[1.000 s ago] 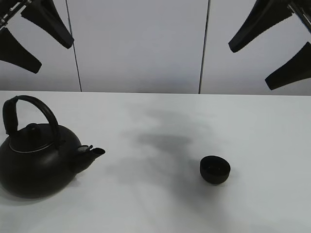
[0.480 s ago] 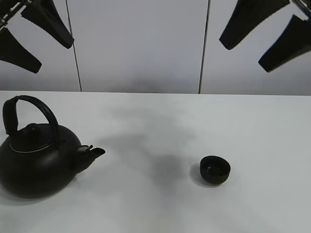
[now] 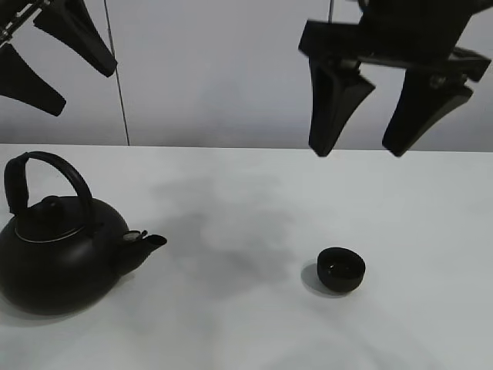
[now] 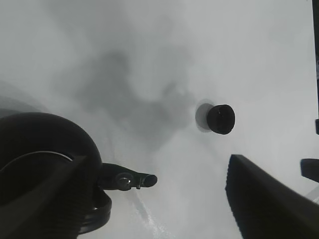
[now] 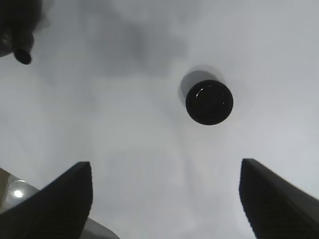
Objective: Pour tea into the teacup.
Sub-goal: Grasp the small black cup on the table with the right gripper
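The small matte-black teacup (image 3: 341, 269) stands upright on the white table (image 3: 254, 324), right of centre; it also shows in both wrist views (image 4: 221, 119) (image 5: 209, 103). A big round black kettle (image 3: 60, 258) with an arched handle sits at the left, its short spout (image 3: 150, 242) pointing toward the teacup. My right gripper (image 3: 357, 150) hangs open high above the teacup, fingers pointing down, holding nothing (image 5: 165, 163). The left gripper (image 3: 83, 92) is open and empty, raised at the upper left above the kettle (image 4: 45, 164).
A pale panelled wall (image 3: 223, 69) rises behind the table's far edge. Bare white tabletop lies between kettle and teacup and around the teacup.
The right gripper has swung in from the upper right toward the middle and turned its fingers downward over the teacup. Left gripper, kettle and teacup have not moved.
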